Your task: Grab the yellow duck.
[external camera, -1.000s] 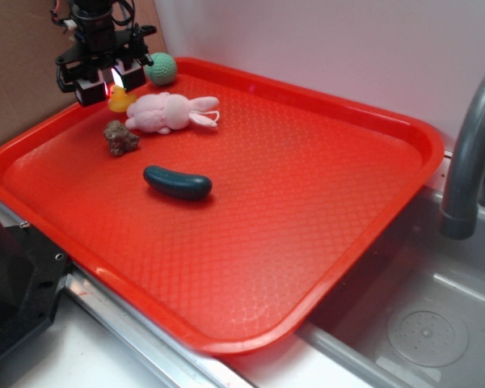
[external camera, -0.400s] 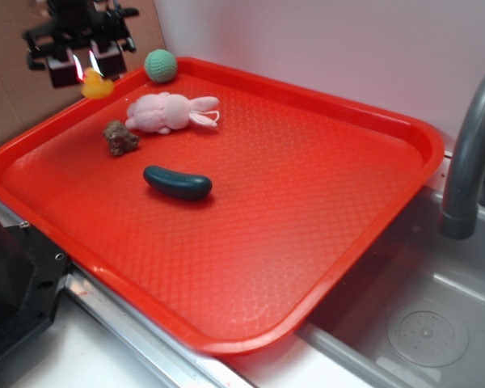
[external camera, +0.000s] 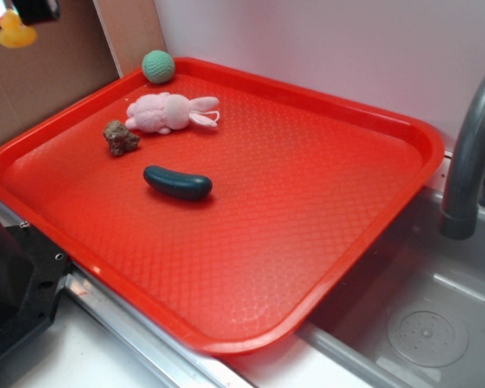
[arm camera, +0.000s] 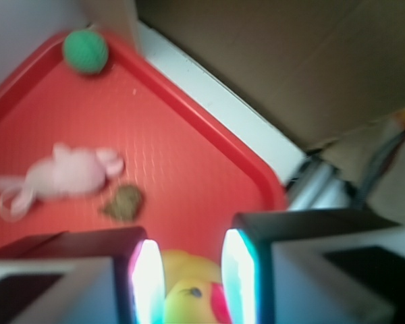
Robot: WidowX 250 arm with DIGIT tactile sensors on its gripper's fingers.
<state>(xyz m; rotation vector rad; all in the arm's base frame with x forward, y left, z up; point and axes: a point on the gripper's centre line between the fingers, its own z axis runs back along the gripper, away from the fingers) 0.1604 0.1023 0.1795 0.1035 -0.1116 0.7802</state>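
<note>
One gripper (arm camera: 191, 280) high above tray (external camera: 372, 129), yellow duck (arm camera: 189, 293) between pads.

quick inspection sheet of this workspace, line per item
surface: red tray, textured, beside a sink
job's things: yellow duck held between the fingers, lifted clear of the tray, above its left corner
clutter: pink plush bunny, green knitted ball, brown lump, dark green pickle-shaped toy, all lying apart on the tray
grippers: gripper shut on the duck
cables: blurred cables at the wrist view's right edge
surroundings: grey faucet, cardboard panel, white wall
</note>
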